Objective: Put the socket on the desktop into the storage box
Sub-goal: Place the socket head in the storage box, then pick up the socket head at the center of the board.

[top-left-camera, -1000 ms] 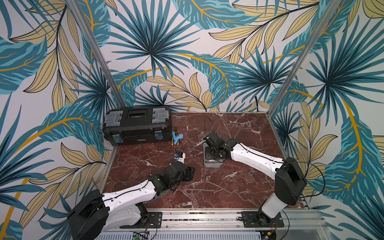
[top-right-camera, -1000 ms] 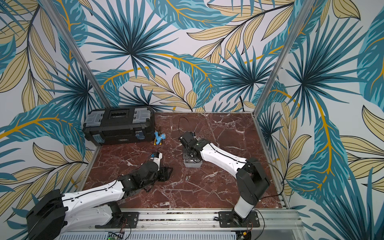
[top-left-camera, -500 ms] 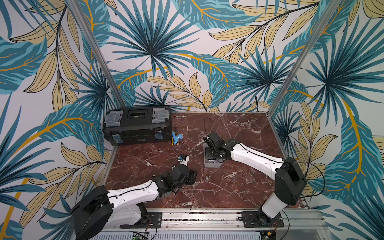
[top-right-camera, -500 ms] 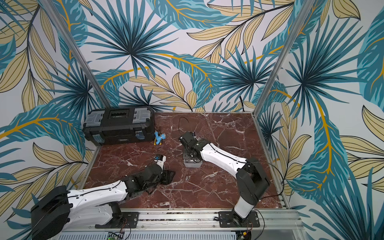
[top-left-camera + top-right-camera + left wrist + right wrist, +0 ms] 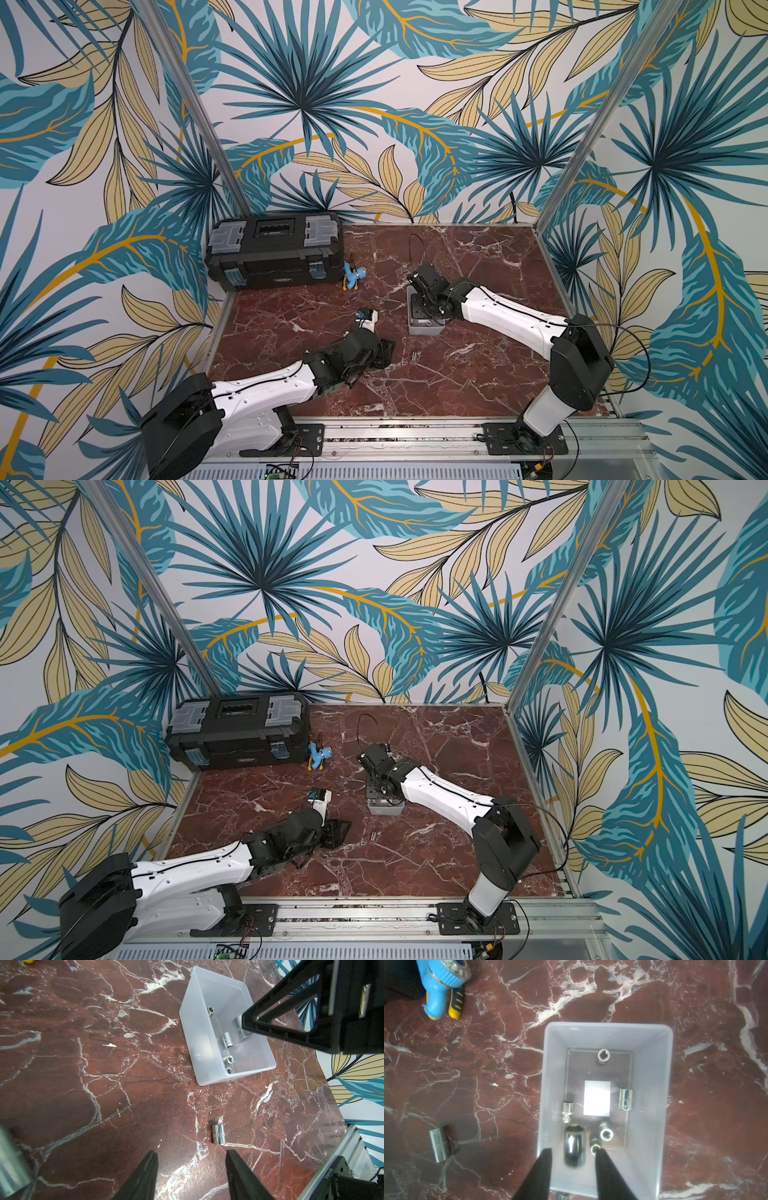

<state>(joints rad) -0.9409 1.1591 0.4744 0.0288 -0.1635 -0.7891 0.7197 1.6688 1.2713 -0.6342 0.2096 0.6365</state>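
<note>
Desktop point(image 5: 478, 374): we see a dark red top with white lines all over it.
Storage box point(image 5: 652, 1126): it sits on the desktop with no lid. It has a white label point(image 5: 597, 1097) on its floor. In both top views it is under the tip of the right arm.
Right gripper point(image 5: 574, 1150): it hangs over the storage box. Its two fingers are apart and touch nothing.
Big socket point(image 5: 574, 1145): this shiny one is inside the box's walls, between the right gripper's fingers, with a gap on each side. It looks blurry, so we cannot tell if it lies on the box floor or is in the air.
Small sockets point(image 5: 626, 1098): we count five more in the box, around the label. Some stand on end and some lie on their sides.
Left gripper point(image 5: 191, 1152): it is low over the desktop. Its fingers are apart, with nothing between them.
Socket on the desktop point(image 5: 218, 1134): it lies on its side just in front of the left gripper's fingers, not touched. It is outside the box and near it.
Second loose socket point(image 5: 439, 1144): it lies on its side on the desktop, beside the box but apart from it.
Blue and yellow tool point(image 5: 353, 276): it lies next to the black toolbox point(image 5: 274, 253) by the back wall.
</note>
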